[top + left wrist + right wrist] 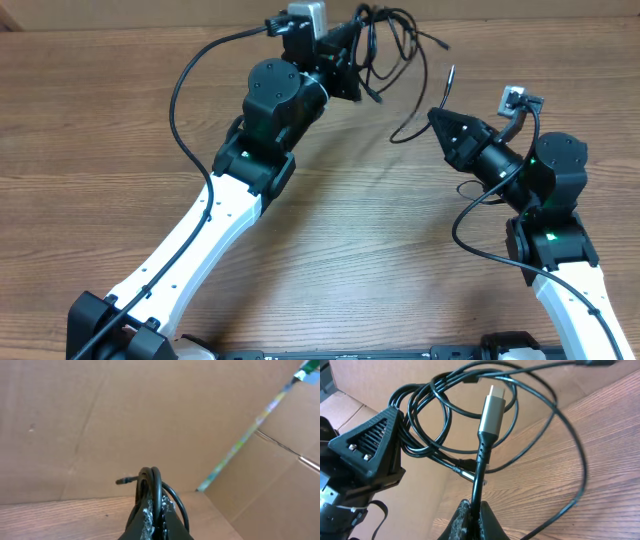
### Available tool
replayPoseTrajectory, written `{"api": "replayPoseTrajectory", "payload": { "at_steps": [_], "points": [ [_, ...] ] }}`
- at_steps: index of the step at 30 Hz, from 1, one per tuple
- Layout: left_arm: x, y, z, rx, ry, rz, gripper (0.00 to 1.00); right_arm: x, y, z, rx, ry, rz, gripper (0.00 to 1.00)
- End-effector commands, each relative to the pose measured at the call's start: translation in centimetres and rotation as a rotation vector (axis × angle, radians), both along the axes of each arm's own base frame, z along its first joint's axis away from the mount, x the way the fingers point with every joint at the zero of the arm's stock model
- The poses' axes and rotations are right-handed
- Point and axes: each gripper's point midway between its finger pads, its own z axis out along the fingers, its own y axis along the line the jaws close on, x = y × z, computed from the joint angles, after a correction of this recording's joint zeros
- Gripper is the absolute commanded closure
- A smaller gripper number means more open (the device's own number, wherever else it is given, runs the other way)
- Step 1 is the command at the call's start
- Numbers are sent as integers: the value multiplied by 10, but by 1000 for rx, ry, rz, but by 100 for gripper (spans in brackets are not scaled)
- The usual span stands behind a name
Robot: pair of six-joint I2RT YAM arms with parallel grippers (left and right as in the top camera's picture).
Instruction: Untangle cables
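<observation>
Right wrist view: the cables (487, 415) are cropped at the top edge. Overhead, plugs are too small to be told. Left gripper (154, 512) and right gripper (472, 516) are cut off at bottom edges.

**Thin black flexible cables** (372, 40): several cords knotted into overlapping loops, raised above the far part of the wooden desk (330, 230). The looped bundle is gripped in the left fingers (146, 512). One ribbed-collared end with a grey metal plug connector (492, 407) stands upright, pinched in the right fingers (464, 520).
</observation>
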Motion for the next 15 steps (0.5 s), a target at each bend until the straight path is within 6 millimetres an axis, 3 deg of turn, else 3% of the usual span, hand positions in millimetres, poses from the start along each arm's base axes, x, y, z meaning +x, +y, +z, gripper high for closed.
{"api": "replayPoseTrajectory", "payload": {
  "at_steps": [1,2,4,6,10,15],
  "points": [
    [-4,12,25,-61,-32,49,96,-2,2,11,-12,-37,13,96],
    [-4,12,25,-61,-32,48,96,-2,2,11,-12,-36,11,88],
    [-5,9,26,-62,-36,29,96,-2,2,11,-12,-37,11,53],
    [-8,6,27,-60,-41,6,96,-2,2,11,-13,-37,10,36],
    [-18,-7,33,-3,-112,-111,96,0,-1,10,-17,-36,-9,22],
    [-52,-30,38,156,-303,-397,96,4,-6,10,-32,-44,-42,20]
  ]
}}
